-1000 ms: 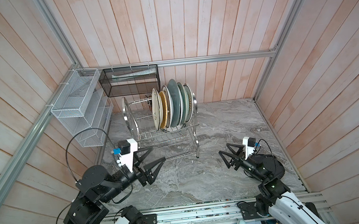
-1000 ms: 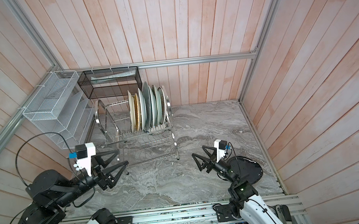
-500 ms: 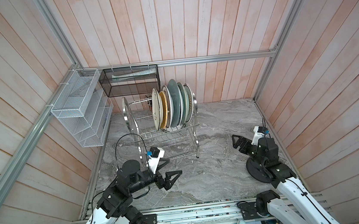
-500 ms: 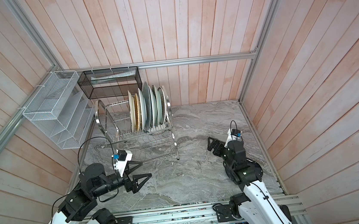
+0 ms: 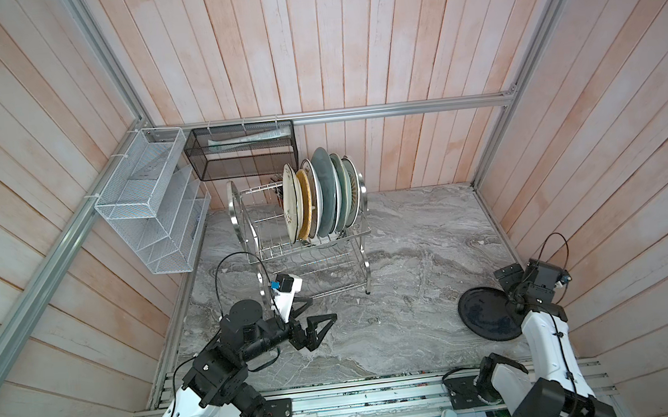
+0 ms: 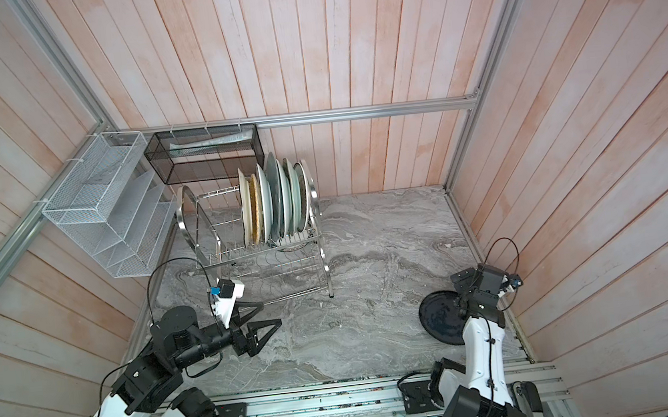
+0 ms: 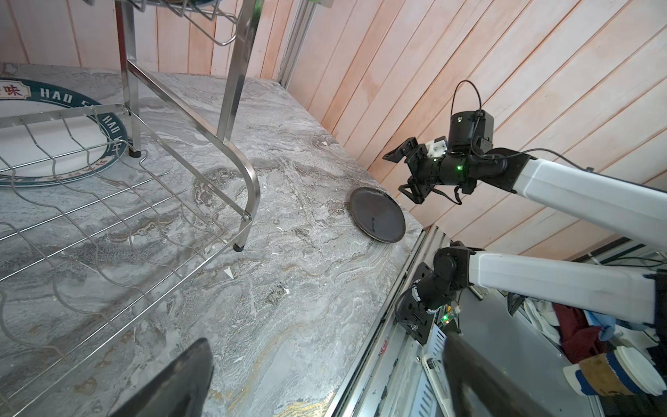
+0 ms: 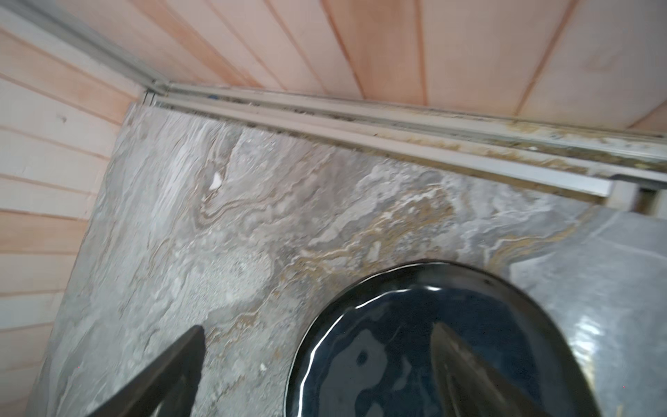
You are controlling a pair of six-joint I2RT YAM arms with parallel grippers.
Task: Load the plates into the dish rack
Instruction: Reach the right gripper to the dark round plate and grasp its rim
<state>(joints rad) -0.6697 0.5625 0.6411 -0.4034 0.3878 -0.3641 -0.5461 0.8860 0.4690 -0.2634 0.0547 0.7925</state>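
Both arms have moved in the last second, while the crockery has stayed put. Well above the front left of the worktop [image 5: 399, 337], the left fingers [image 5: 322, 321] have come down from a raised pose near the rack. They are now spread wide with nothing between them, and the left wrist view shows only bare marble in the gap.

Just beyond these fingers, toward the back wall, stands the dish rack [image 5: 236, 210]. A row of plates [image 5: 324, 193] stands on edge at the right end of its upper tier, as it did a second ago. In the left wrist view a green-rimmed plate [image 7: 54, 144] lies flat on the worktop under the rack's lower tier, off to the side of the left fingers.

Well apart from the left fingers, across open marble, the black plate [image 5: 482, 316] lies flat near the right wall. The right arm covered most of it a second ago, and in both top views it now shows almost whole.

The right fingers [image 5: 506, 275] have swung from the middle of the worktop out toward that wall. They hang just above the plate's far edge, released and wide apart. In the right wrist view one finger is over the plate [image 8: 415, 343] and the other over marble, and the blur hides whether either touches the plate.
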